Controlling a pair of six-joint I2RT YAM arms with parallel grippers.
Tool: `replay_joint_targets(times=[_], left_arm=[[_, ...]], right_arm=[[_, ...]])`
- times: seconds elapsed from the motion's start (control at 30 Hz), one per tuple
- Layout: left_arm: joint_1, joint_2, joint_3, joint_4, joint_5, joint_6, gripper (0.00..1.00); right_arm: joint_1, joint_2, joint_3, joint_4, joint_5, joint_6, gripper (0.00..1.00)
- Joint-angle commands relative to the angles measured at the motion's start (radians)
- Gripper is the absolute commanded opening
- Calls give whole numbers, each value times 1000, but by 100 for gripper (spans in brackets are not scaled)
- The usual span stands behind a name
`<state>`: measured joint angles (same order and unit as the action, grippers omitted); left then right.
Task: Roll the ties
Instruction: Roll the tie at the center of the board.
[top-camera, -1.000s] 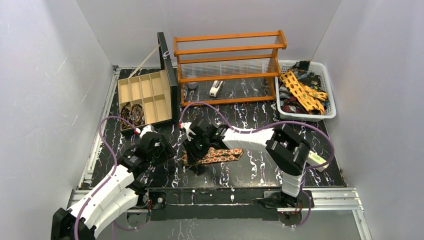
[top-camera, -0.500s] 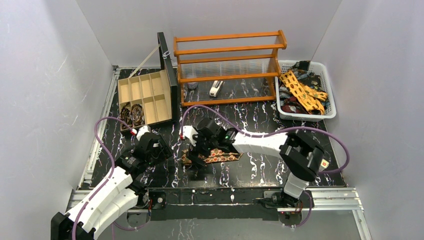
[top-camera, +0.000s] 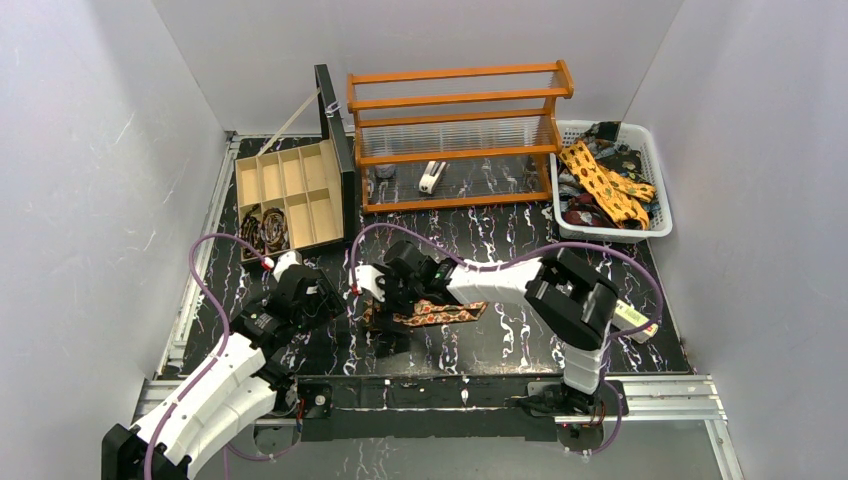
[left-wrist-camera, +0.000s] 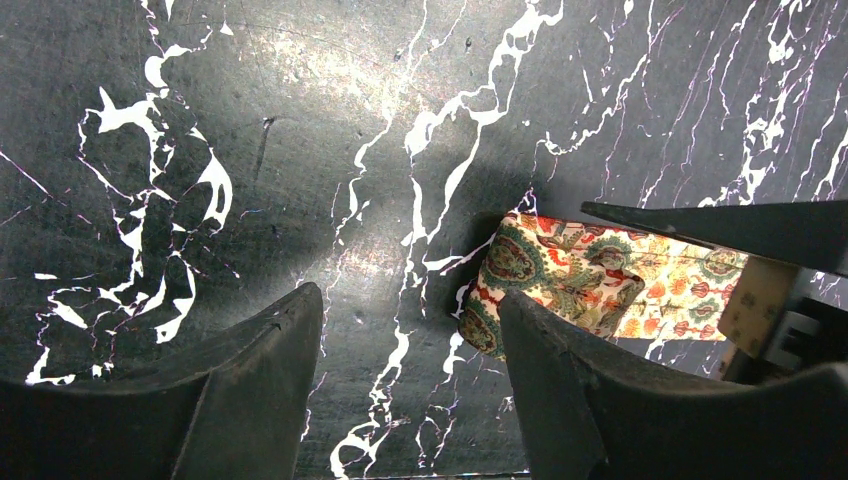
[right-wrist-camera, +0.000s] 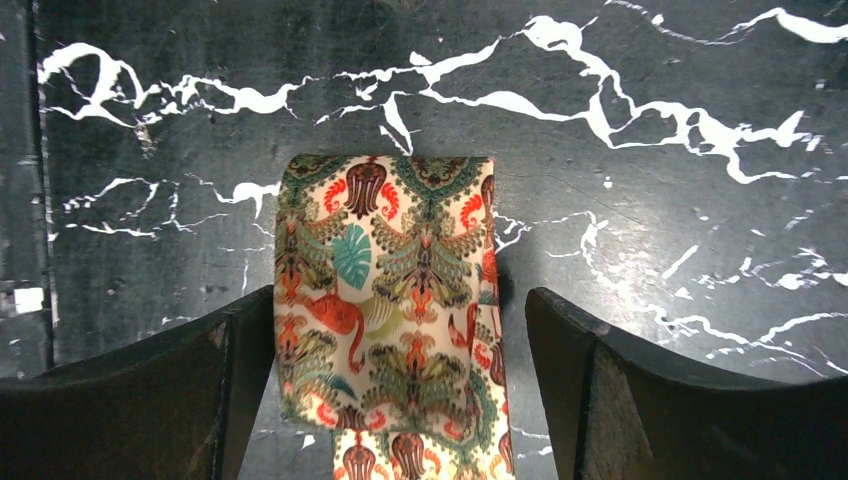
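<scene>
Overhead and wrist views of two robot arms working on a black, white-veined surface.

Far left, beyond the left end effector, an open wooden box with compartments holds two rolled ties in its nearest sections.

The left end effector hovers low with its jaws apart and only bare surface between them. It grips nothing.

Just to its right, close against its right-hand finger, lies the tie being worked on. It is a flat strip of cream fabric with red and green motifs. The end nearest this end effector looks doubled over into a loose first fold.

The right end effector hangs above that same folded end with its fingers spread wide, one on each side of the strip. It is not pinching the fabric.

Well beyond both end effectors stands an orange wooden rack. Far to the right, a white basket holds a heap of loose ties.

As I judge it, nothing pins the fold, so it could spring flat and lose the start of the roll. If the right end effector closes off-centre, it might catch only the top layer or drag the strip askew. The two end effectors sit very near each other, so a careless reach by either could knock them together or nudge the fold.
</scene>
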<state>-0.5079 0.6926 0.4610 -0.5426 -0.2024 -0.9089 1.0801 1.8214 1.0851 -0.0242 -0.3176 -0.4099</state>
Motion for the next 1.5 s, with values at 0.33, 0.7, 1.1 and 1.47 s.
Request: replay_joint_targets(times=[0.33, 0.7, 1.1, 1.47], left_arm=[[-3, 15, 33, -11, -15, 12, 64], [-3, 18, 30, -11, -18, 13, 64], [-3, 5, 24, 15, -1, 4, 67], [-2, 62, 14, 80, 44, 11, 70]], right_arm=[[-5, 102, 46, -23, -69, -144, 82], [-6, 81, 19, 8, -108, -122, 65], [-6, -201, -107, 293, 106, 126, 99], [-72, -438, -278, 96, 349, 1131, 88]])
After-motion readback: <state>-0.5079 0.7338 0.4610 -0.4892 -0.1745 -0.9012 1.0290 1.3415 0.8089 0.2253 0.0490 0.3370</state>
